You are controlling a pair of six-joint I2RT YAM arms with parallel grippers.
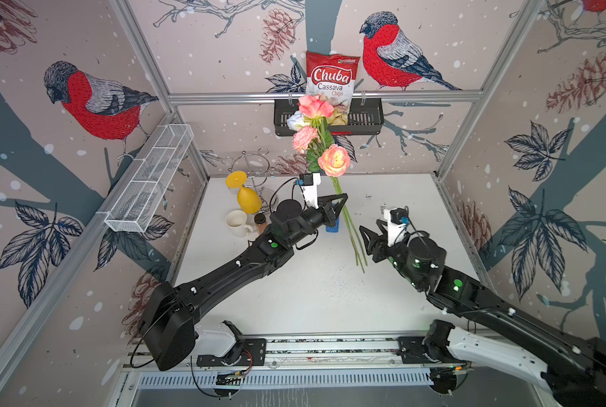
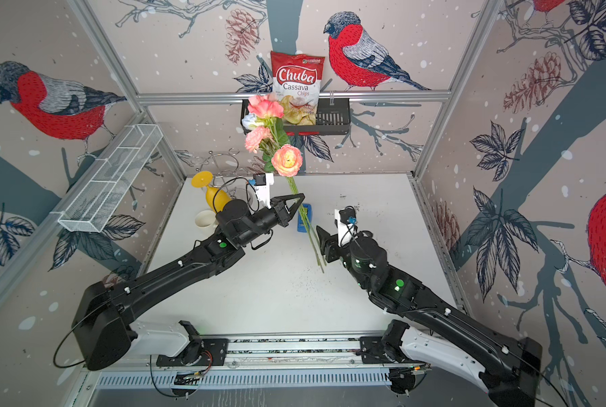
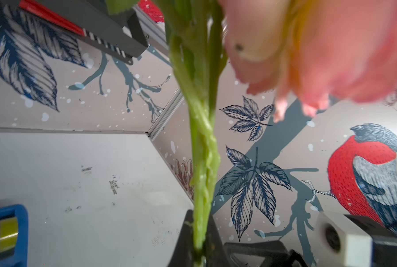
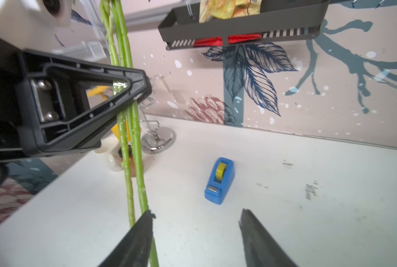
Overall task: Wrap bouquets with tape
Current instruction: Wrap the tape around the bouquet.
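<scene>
The bouquets are one bunch point(image 1: 334, 160) point(image 2: 286, 160) of pink-peach roses and a white bloom, held upright and tilted above the table. My left gripper point(image 1: 344, 196) point(image 2: 299, 197) point(image 3: 201, 250) is shut on its green stems point(image 3: 203, 150) point(image 4: 133, 129) below the blooms. The stem ends hang down beside my right gripper point(image 1: 369, 228) point(image 2: 324, 235) point(image 4: 197, 212), which is open. The stems pass outside one of its fingers, with nothing between them. The tape is a yellowish roll in a blue dispenser point(image 2: 304, 218) point(image 4: 219, 180) point(image 3: 6, 233) on the table behind the stems, partly hidden in a top view point(image 1: 332, 227).
At the back left stand a white mug point(image 1: 237, 222), a brown jar point(image 1: 260, 221), a tipped yellow glass point(image 1: 247, 197) and a wire stand point(image 1: 255, 165). A black basket point(image 1: 365, 118) with a chips bag hangs on the back wall. A white wire basket point(image 1: 153, 176) hangs on the left wall.
</scene>
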